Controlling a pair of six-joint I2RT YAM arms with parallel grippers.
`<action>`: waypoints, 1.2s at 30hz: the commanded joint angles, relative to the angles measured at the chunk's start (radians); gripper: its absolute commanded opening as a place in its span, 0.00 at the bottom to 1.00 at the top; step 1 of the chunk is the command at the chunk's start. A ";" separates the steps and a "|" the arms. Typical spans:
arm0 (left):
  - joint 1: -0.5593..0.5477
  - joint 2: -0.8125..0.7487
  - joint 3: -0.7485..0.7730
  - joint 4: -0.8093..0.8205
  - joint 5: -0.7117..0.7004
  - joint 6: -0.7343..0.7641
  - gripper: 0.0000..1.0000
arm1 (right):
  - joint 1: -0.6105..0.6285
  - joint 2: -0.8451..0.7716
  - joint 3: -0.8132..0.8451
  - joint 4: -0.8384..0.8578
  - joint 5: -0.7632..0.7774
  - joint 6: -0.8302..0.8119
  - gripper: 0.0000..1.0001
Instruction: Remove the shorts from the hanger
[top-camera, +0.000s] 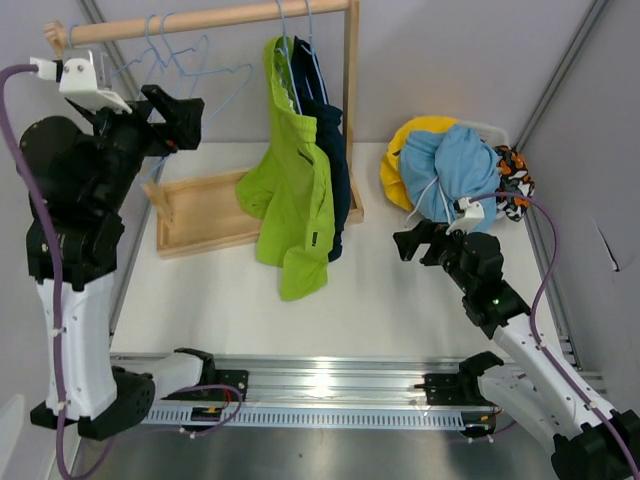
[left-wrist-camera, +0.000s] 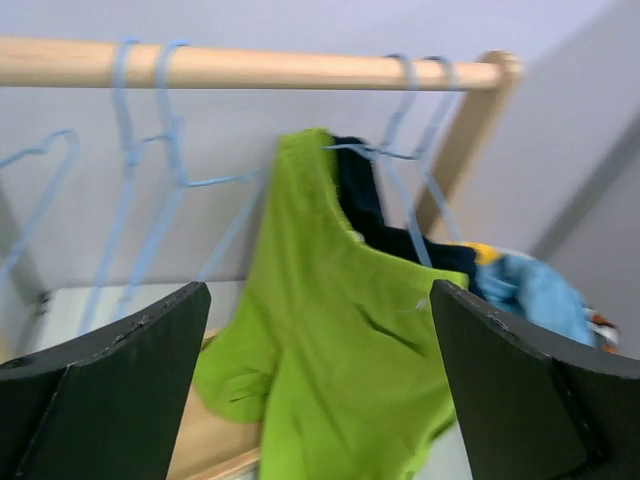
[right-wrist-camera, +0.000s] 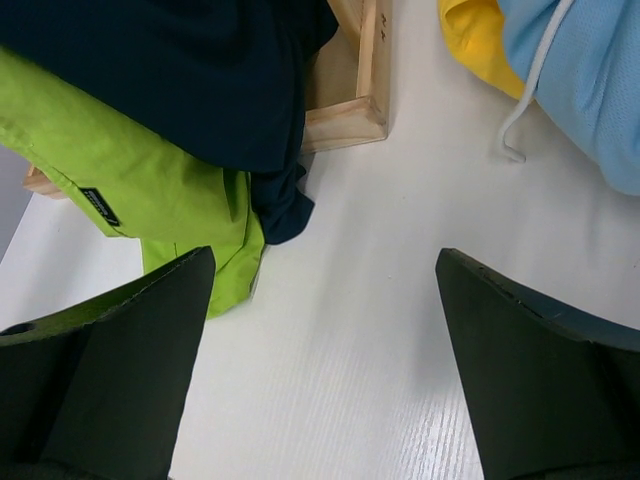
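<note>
1. Left jaws are spread wide and released, nothing between them, up high and level with the wooden rail (left-wrist-camera: 250, 68).
2. Dead ahead of those jaws the lime green shorts (left-wrist-camera: 330, 330) hang off a blue hanger (left-wrist-camera: 400, 150), with the dark navy shorts (left-wrist-camera: 365, 200) tucked right behind.
3. Right jaws are spread too, gripping nothing, low over the bench (right-wrist-camera: 380, 300).
4. Ahead and to the right of them, the light blue shorts (right-wrist-camera: 590, 80) and yellow shorts (right-wrist-camera: 480, 40) lie heaped on the bench, and the patterned shorts (top-camera: 513, 185) are on the heap's far side.
</note>
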 joint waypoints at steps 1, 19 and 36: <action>-0.032 0.014 -0.111 0.127 0.197 -0.081 0.97 | 0.008 -0.029 -0.001 -0.019 0.017 0.000 1.00; -0.213 0.472 0.178 0.247 0.013 -0.158 0.93 | 0.022 -0.134 -0.016 -0.121 0.061 -0.039 0.99; -0.245 0.569 0.210 0.273 -0.053 -0.167 0.86 | 0.020 -0.115 -0.015 -0.100 0.042 -0.042 0.99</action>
